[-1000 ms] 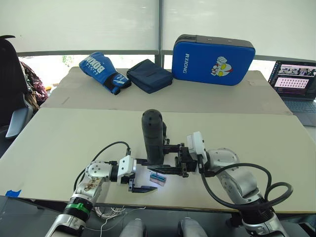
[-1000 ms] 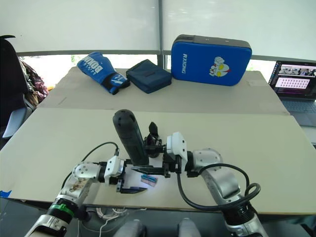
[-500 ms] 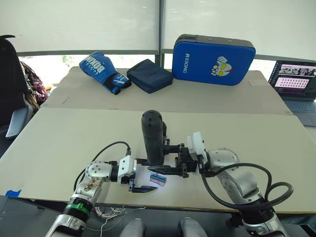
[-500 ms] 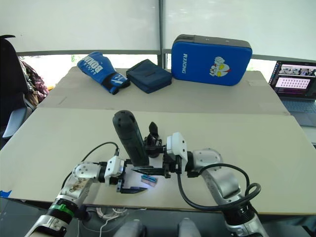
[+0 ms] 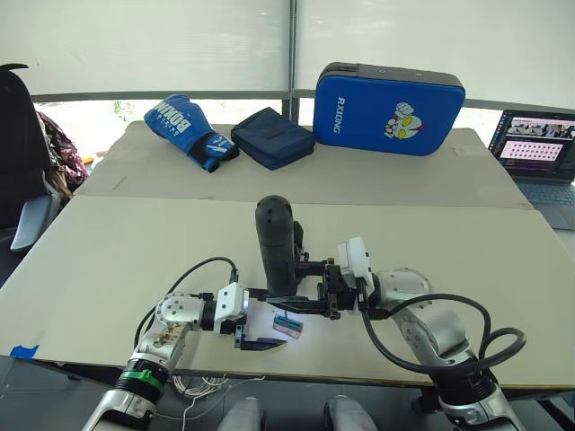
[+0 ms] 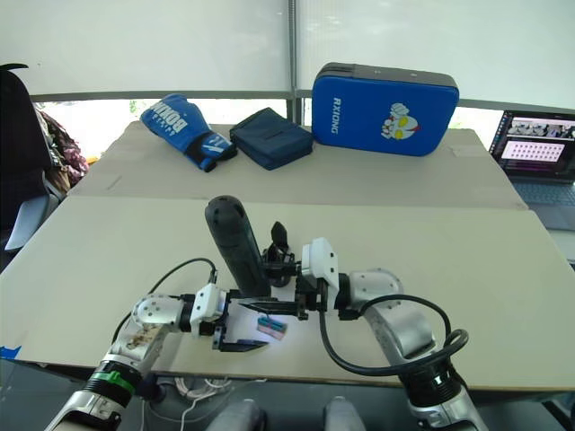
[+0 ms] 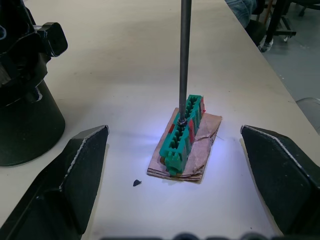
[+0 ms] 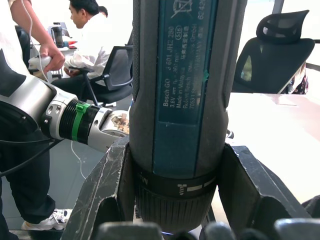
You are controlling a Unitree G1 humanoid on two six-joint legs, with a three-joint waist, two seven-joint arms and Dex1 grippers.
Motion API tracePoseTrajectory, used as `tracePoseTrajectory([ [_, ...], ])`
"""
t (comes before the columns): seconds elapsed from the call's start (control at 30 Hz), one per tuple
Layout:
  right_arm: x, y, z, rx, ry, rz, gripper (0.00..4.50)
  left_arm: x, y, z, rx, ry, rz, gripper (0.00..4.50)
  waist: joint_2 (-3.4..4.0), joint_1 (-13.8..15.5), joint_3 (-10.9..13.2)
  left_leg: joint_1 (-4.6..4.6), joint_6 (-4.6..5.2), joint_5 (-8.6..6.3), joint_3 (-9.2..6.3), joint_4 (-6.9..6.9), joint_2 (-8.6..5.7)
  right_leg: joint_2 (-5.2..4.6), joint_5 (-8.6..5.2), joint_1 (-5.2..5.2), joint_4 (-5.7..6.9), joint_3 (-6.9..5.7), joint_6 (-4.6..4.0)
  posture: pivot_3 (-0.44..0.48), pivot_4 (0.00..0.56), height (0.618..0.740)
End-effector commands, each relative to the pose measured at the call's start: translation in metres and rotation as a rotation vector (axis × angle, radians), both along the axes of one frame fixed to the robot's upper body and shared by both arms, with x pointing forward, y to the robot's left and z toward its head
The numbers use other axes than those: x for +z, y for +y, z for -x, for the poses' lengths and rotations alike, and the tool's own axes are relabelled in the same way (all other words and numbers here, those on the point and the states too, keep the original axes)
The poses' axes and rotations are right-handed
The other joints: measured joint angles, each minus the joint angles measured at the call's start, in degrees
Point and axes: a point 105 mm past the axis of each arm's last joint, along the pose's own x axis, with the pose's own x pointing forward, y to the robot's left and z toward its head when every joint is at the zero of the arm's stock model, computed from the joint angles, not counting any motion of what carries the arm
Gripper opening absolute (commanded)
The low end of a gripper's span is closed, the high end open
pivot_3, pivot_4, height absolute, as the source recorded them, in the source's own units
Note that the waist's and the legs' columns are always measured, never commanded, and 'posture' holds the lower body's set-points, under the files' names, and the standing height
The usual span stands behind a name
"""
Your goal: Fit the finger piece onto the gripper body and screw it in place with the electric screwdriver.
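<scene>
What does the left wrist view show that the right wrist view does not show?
The left wrist view has the metal bit standing with its tip on the green-topped block, between the open left gripper fingers. The right wrist view has the right gripper clamped around the electric screwdriver body, and people at desks behind. Both show the beige table.

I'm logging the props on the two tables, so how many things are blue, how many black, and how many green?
Blue: 3 - boxing glove, dark blue pouch, kick pad.
Black: 2 - electric screwdriver, gripper body.
Green: 1 - green-topped block.
Total: 6
</scene>
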Motion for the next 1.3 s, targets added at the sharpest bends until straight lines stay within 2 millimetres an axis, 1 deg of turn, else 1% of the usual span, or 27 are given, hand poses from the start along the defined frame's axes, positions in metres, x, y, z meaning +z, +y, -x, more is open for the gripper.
tracePoseTrajectory([
  [0.03, 0.008, 0.000, 0.003, 0.020, -0.021, -0.025, 1.92, -0.023, -0.005, 0.009, -0.011, 0.084, -0.052, 4.48, 0.00, 0.01, 0.00, 0.00, 0.00, 0.00, 0.00, 0.00, 0.00, 0.00, 0.00, 0.00, 0.00, 0.00, 0.00, 0.000, 0.150, 0.740],
  [0.13, 0.015, 0.000, 0.006, 0.032, -0.038, -0.046, 1.92, -0.022, -0.005, 0.008, -0.008, 0.080, -0.046, 4.48, 0.00, 0.02, 0.00, 0.00, 0.00, 0.00, 0.00, 0.00, 0.00, 0.00, 0.00, 0.00, 0.00, 0.00, 0.00, 0.000, 0.150, 0.740],
  [0.3, 0.021, -0.001, 0.008, 0.043, -0.058, -0.056, 1.92, -0.019, -0.003, 0.008, -0.001, 0.075, -0.025, 4.48, 0.00, 0.02, 0.01, -0.01, 0.00, 0.00, 0.00, -0.01, 0.02, 0.00, 0.00, -0.01, -0.01, 0.00, 0.00, 0.000, 0.150, 0.740],
  [0.43, 0.031, -0.003, 0.009, 0.048, -0.074, -0.074, 1.92, -0.009, -0.001, 0.007, 0.005, 0.062, 0.026, 4.48, -0.01, -0.02, 0.03, -0.03, 0.00, 0.00, 0.00, -0.02, 0.03, 0.00, 0.00, -0.03, -0.02, 0.00, 0.00, 0.000, 0.150, 0.740],
  [0.6, 0.049, -0.006, 0.010, 0.049, -0.095, -0.108, 1.92, 0.006, 0.005, 0.007, 0.000, 0.037, 0.090, 4.48, -0.10, -0.42, 0.11, -0.22, 0.00, 0.00, -0.01, -0.11, 0.04, 0.01, 0.01, -0.30, -0.01, 0.01, -0.02, 0.000, 0.150, 0.740],
  [0.67, 0.055, -0.008, 0.011, 0.047, -0.103, -0.118, 1.92, 0.013, 0.010, 0.009, -0.014, 0.021, 0.107, 4.48, -0.14, -0.60, 0.13, -0.31, 0.00, 0.00, 0.00, -0.19, 0.02, 0.02, 0.03, -0.45, 0.00, 0.01, -0.07, 0.000, 0.150, 0.740],
  [0.73, 0.062, -0.011, 0.013, 0.042, -0.110, -0.128, 1.92, 0.019, 0.017, 0.012, -0.023, 0.008, 0.119, 4.48, -0.18, -0.90, 0.16, -0.72, 0.00, 0.01, -0.01, -0.21, 0.02, 0.04, 0.28, -0.91, 0.07, 0.02, -0.47, 0.000, 0.150, 0.740],
  [0.8, 0.068, -0.015, 0.014, 0.032, -0.116, -0.135, 1.92, 0.027, 0.024, 0.013, -0.014, -0.004, 0.132, 4.48, -0.21, -1.23, 0.22, -0.93, -0.01, 0.01, -0.02, -0.24, 0.03, 0.06, 0.33, -1.12, 0.11, 0.00, -0.56, 0.000, 0.150, 0.740],
  [0.93, 0.077, -0.025, 0.016, 0.002, -0.130, -0.136, 1.92, 0.044, 0.038, 0.011, 0.035, -0.014, 0.171, 4.48, -0.23, -1.34, 0.47, -0.96, 0.00, 0.01, -0.03, -0.29, 0.04, 0.04, 0.33, -1.16, 0.08, 0.00, -0.56, 0.000, 0.150, 0.740],
  [1.03, 0.083, -0.035, 0.018, -0.028, -0.144, -0.129, 1.92, 0.063, 0.049, 0.004, 0.118, -0.006, 0.242, 4.48, -0.25, -1.37, 0.58, -0.95, 0.00, 0.01, -0.02, -0.28, 0.05, 0.04, 0.32, -1.14, 0.08, 0.00, -0.54, 0.000, 0.150, 0.740],
  [1.1, 0.087, -0.042, 0.018, -0.050, -0.149, -0.127, 1.92, 0.071, 0.057, 0.001, 0.165, -0.008, 0.263, 4.48, -0.29, -1.38, 0.61, -0.94, 0.00, 0.01, -0.01, -0.28, 0.06, 0.05, 0.31, -1.12, 0.07, 0.00, -0.53, 0.000, 0.150, 0.740],
  [1.2, 0.091, -0.051, 0.019, -0.083, -0.158, -0.120, 1.92, 0.076, 0.072, -0.002, 0.247, -0.007, 0.270, 4.48, -0.30, -1.44, 0.63, -0.94, 0.00, 0.01, 0.00, -0.28, 0.04, 0.06, 0.31, -1.13, 0.07, 0.00, -0.54, 0.000, 0.150, 0.740],
  [1.3, 0.094, -0.057, 0.020, -0.109, -0.162, -0.114, 1.92, 0.074, 0.087, -0.003, 0.324, -0.002, 0.258, 4.48, -0.30, -1.49, 0.64, -0.93, 0.00, 0.01, 0.01, -0.29, 0.05, 0.07, 0.32, -1.13, 0.07, 0.00, -0.55, 0.000, 0.150, 0.740],
])
